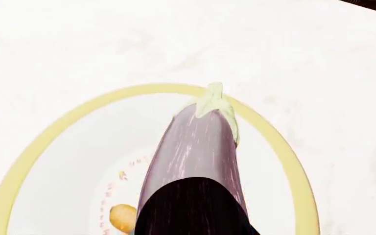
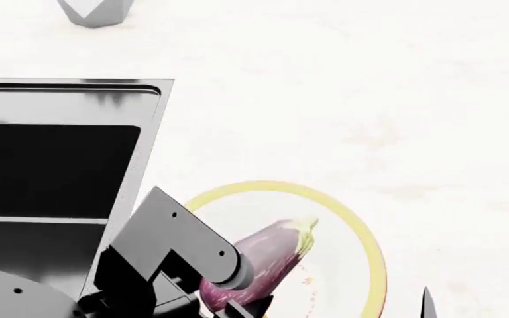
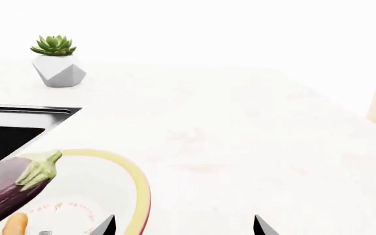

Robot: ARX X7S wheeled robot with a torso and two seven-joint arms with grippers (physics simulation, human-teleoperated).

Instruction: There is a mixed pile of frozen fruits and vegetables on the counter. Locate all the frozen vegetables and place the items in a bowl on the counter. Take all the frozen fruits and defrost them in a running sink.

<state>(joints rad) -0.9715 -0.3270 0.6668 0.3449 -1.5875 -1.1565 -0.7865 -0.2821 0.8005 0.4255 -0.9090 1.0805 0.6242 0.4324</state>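
The long purple-and-white streaked eggplant (image 2: 272,255) is clamped at its blunt end by the left gripper (image 2: 223,298) and hangs over the wide white yellow-rimmed bowl (image 2: 360,228), its long axis slanting with the pale green cap pointing up and away from the robot, toward the far right rim. A small orange carrot (image 3: 15,224) lies inside the bowl under it, on the white marbled counter (image 2: 396,99) just right of the black steel-rimmed sink (image 2: 51,165). The right gripper (image 3: 182,226) hovers beside the bowl, its dark fingertips spread wide and empty, with a grey faceted pot holding a green succulent (image 3: 57,61) far behind.

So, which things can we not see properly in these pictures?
- Left jaws: hidden by the eggplant in the left wrist view and by the arm in the head view.
- Carrot: mostly behind the eggplant.
- Sink: faucet and drain outside every view.
- Pear and the other fruit: in no view.
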